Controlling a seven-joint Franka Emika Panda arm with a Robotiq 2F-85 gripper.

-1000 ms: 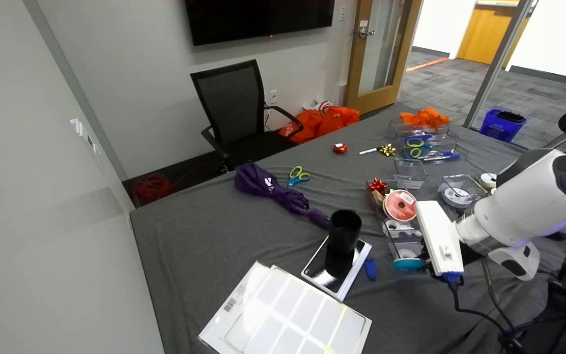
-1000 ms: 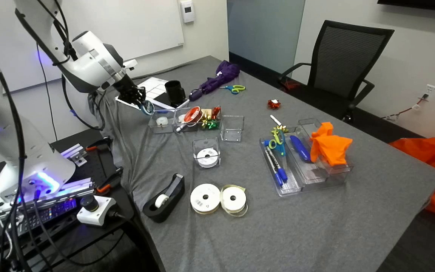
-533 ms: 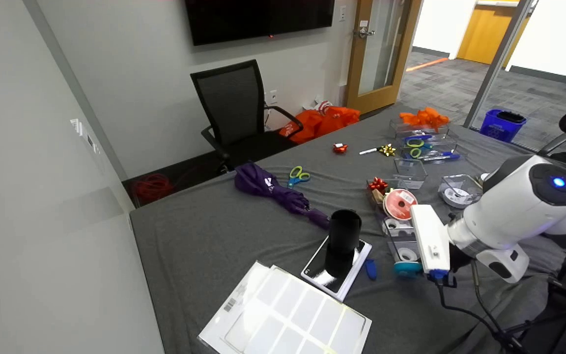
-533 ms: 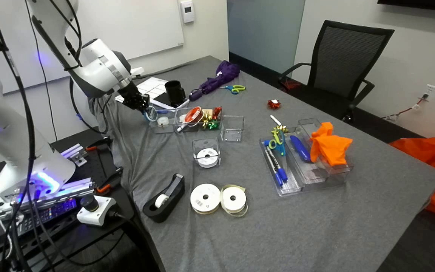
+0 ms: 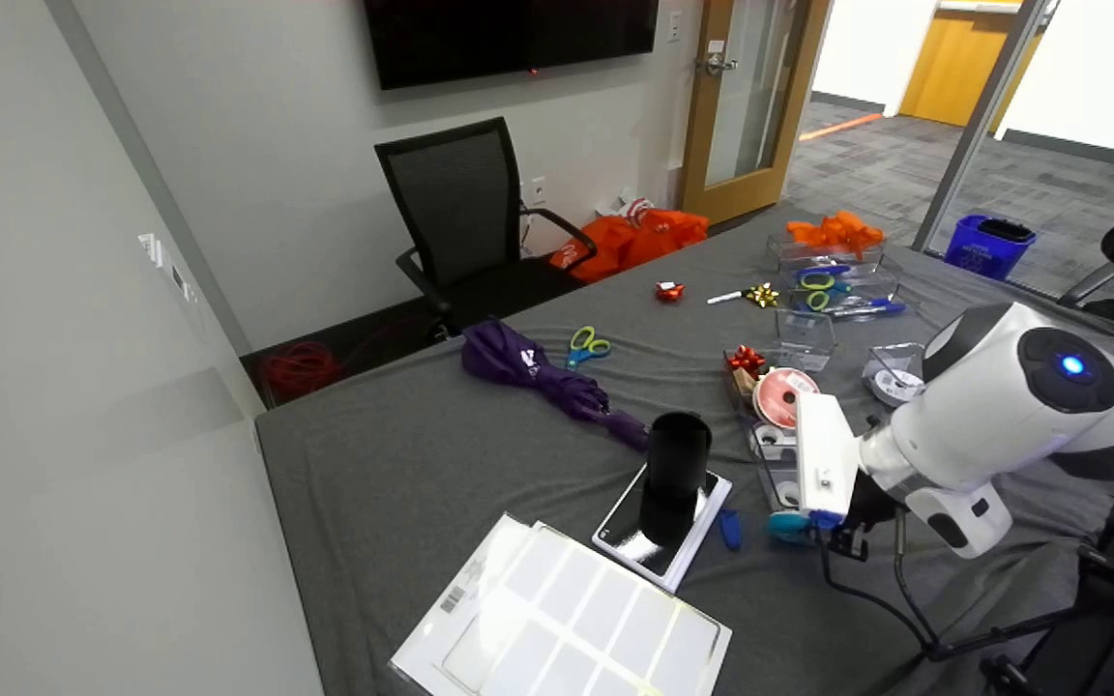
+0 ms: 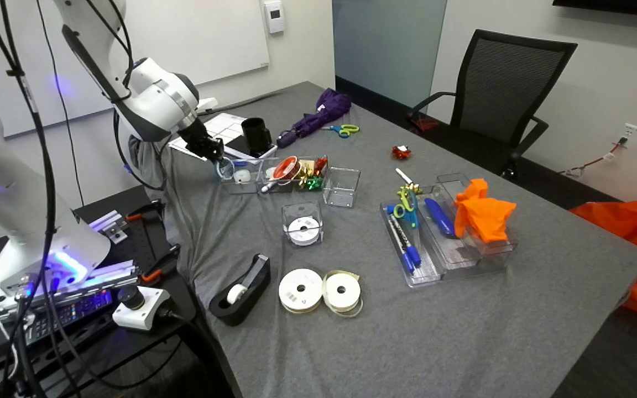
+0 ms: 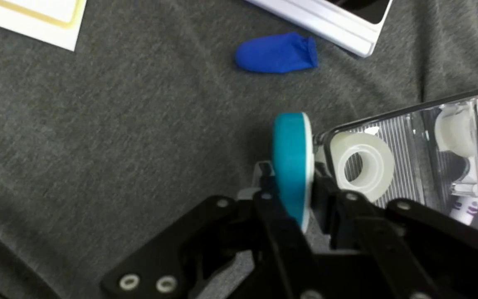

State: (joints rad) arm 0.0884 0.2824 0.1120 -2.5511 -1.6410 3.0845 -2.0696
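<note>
Grasping end effector: teal disc held between jaws.
Teal disc: probably light, stiff; best pinched across flat faces.

The arm slopes down to its end effector, fingers clamped slightly apart.

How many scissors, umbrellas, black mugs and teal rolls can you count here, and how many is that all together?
Scissors: 2
Umbrella: 1
Black mug: 1
Teal roll: 1
Total: 5
</note>
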